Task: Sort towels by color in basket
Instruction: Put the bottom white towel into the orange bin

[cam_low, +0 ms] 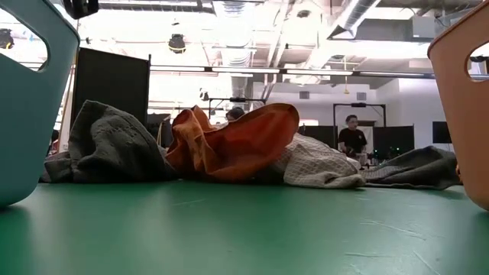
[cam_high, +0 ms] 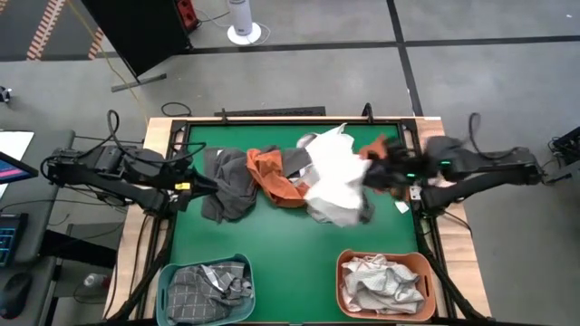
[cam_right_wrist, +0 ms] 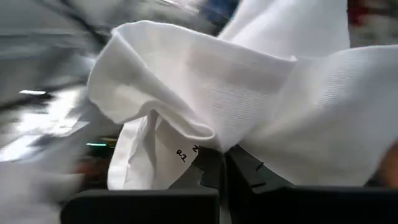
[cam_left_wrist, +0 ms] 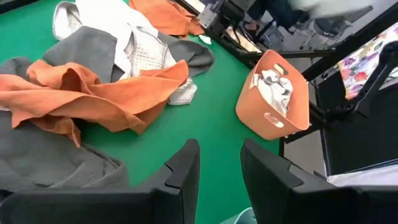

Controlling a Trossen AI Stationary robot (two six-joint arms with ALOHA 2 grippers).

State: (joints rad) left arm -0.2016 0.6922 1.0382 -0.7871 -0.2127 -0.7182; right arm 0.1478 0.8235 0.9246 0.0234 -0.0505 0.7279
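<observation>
A pile of towels lies mid-table: dark grey (cam_high: 227,186), rust orange (cam_high: 272,177), a white waffle-weave one (cam_low: 321,164) and another orange one (cam_high: 373,145) at the far right. My right gripper (cam_high: 367,174) is at the pile's right side, shut on a white towel (cam_high: 333,172). My left gripper (cam_high: 195,186) hovers open at the left edge of the dark grey towel. In the left wrist view its fingers (cam_left_wrist: 217,168) stand over bare green table beside the grey cloth (cam_left_wrist: 43,168). My right gripper (cam_right_wrist: 214,158) pinches the white towel between its two fingers at a bunched fold (cam_right_wrist: 205,140), several layers gathered. The cloth billows slack over and around the fingers. Whether its lower part still rests on the pile, I cannot tell.
A teal basket (cam_high: 172,272) at the near left holds grey and checked towels. An orange basket (cam_high: 344,264) at the near right holds white and light towels. Green table (cam_high: 290,254) lies bare between the pile and the baskets. A wooden frame edges the table. A person stands far behind.
</observation>
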